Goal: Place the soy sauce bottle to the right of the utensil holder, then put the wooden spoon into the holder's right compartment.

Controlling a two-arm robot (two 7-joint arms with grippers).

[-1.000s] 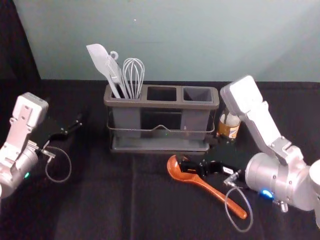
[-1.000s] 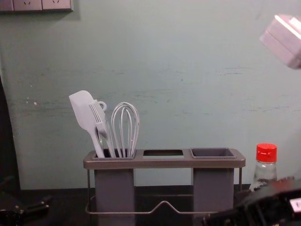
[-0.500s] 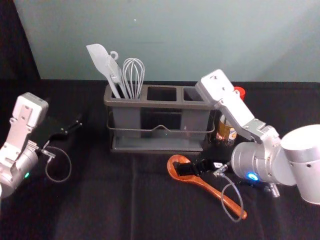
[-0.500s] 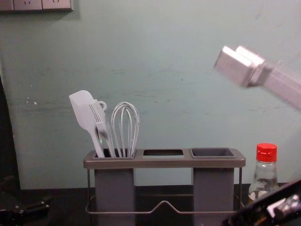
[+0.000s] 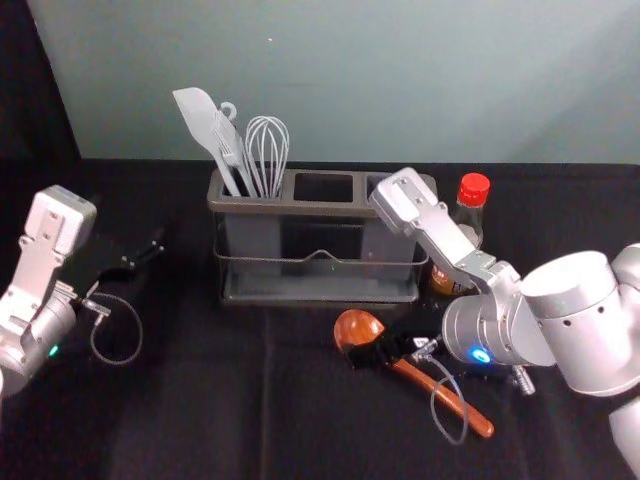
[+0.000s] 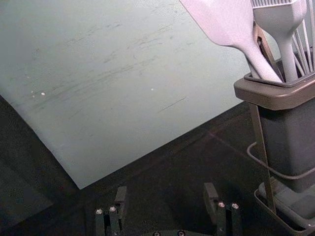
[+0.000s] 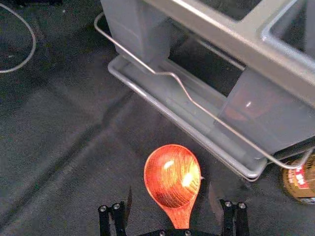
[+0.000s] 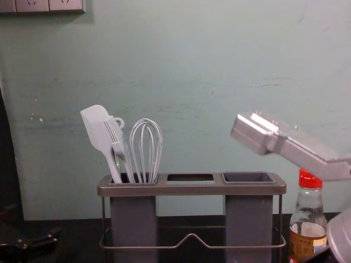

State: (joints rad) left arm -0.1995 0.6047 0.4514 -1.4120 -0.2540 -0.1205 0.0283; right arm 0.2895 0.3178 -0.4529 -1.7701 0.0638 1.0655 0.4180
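Pale grey-green wall (image 5: 340,90) across the back, scuffed in places, with socket panels (image 8: 33,5) high on its left. Black cloth (image 5: 200,400) spread over the table, faintly creased. Dark drape (image 5: 35,90) hanging at far left.

Set near the wall, the utensil holder (image 5: 320,290), with spatula (image 5: 200,115), brush (image 5: 230,140) and whisk (image 5: 267,145) standing in its left compartment. Just beside it on the right, upright and red-capped, the soy sauce bottle (image 5: 473,190). Lying in front, right of centre, the wooden spoon (image 5: 420,379), handle slanting toward the near right.

Over the spoon's neck, the right gripper (image 5: 368,354), fingers wide apart astride it in its wrist view. Parked left of the holder, the left gripper (image 5: 158,246), fingers wide too.

Compared with a second ago: right arm swung inward, gripper lowered over the neck, red cap uncovered in the head view. Spoon and holder unmoved.
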